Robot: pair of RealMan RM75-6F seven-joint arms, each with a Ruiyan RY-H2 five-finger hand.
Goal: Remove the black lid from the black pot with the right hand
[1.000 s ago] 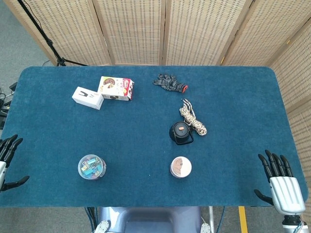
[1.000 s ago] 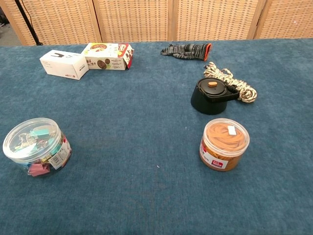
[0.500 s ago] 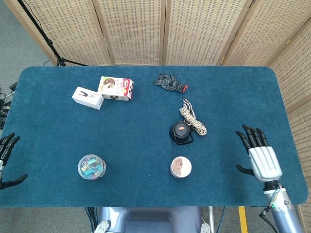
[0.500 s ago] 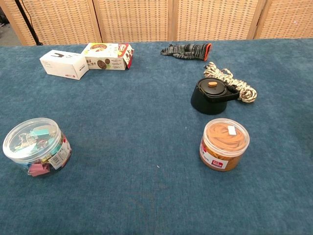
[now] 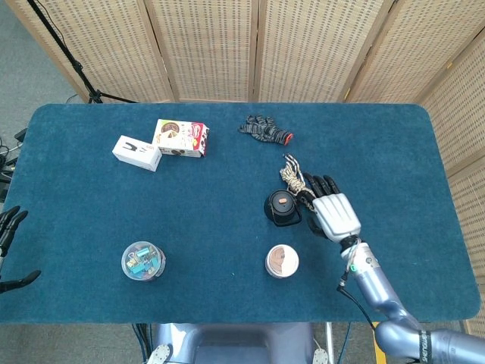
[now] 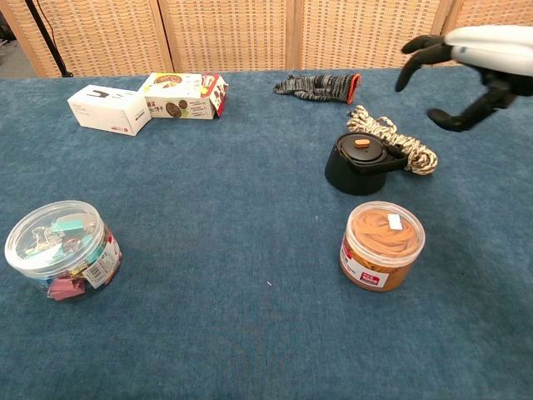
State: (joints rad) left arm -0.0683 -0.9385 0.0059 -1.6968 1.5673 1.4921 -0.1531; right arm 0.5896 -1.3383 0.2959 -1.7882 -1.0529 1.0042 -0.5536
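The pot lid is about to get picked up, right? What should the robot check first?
1. Lid sits on the pot: ok, it is on and closed.
2. Right hand holds nothing, fingers apart: ok.
3. Right hand is over the lid: not ok, in the chest view it hangs up and to the side, touching nothing.
4. Orange knob is free to grab: ok, nothing covers it.
5. Rope is out of the way: cannot tell, it lies right against the pot's far side.
6. Left hand stays clear: ok, it is at the table's near left edge.
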